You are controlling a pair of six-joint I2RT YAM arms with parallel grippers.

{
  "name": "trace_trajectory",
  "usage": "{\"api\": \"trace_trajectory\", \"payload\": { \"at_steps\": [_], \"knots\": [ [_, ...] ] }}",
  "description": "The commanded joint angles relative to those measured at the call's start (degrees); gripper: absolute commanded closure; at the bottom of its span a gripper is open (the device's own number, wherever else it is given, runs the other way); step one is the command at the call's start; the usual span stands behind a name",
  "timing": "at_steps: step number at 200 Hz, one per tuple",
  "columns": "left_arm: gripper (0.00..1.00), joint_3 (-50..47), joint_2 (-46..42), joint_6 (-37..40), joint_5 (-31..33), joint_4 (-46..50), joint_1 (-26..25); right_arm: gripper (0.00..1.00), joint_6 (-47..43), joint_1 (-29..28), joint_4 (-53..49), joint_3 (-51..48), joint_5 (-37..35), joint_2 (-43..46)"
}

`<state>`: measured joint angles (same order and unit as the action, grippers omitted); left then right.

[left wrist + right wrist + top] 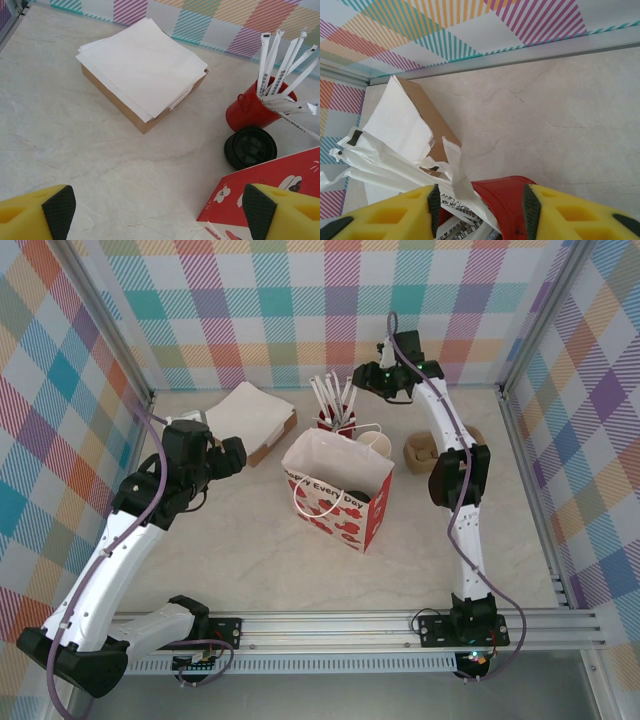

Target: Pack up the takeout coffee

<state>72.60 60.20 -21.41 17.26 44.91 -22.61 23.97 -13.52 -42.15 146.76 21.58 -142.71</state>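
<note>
Right claw (481, 207), half spread, straddles wrapped straws (395, 165) in a red cup (502, 192); grip unclear. Left claw (159, 210), spread empty, hovers beside the paper bag (280, 177), perhaps to steady it.

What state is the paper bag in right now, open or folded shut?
Open. The bag stands upright on the table, its mouth spread wide, so the top camera looks down into it.
</note>
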Motion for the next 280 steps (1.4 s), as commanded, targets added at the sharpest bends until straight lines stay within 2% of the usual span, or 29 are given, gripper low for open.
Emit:
{"api": "trace_trajectory", "payload": {
  "at_steps": [1,45,78,111,204,280],
  "knots": [
    [0.11,-0.62,0.35,-0.17,1.01,-0.43,0.64,0.54,1.07,0.25,0.01,3.51,2.42,-1.85],
    [0.11,-0.99,0.75,-0.12,1.07,-0.61,0.64,0.65,0.91,0.20,0.55,5.07,3.43,-3.27],
    [0.11,-0.93,1.04,-0.06,1.08,-0.62,0.64,0.81,-0.09,0.25,0.47,5.40,3.29,-2.94],
    [0.11,-0.58,1.18,-0.04,1.03,-0.56,0.65,0.91,-1.73,0.23,-0.54,5.96,2.01,-1.53],
    [0.11,-0.44,0.87,-0.85,0.12,-1.17,0.64,0.91,-10.55,-0.36,-7.23,6.28,-7.47,8.33],
    [0.10,-0.49,-0.67,-1.56,-0.51,-0.63,0.64,0.91,-15.97,-4.09,-8.15,6.24,-18.36,16.17]
  ]
}}
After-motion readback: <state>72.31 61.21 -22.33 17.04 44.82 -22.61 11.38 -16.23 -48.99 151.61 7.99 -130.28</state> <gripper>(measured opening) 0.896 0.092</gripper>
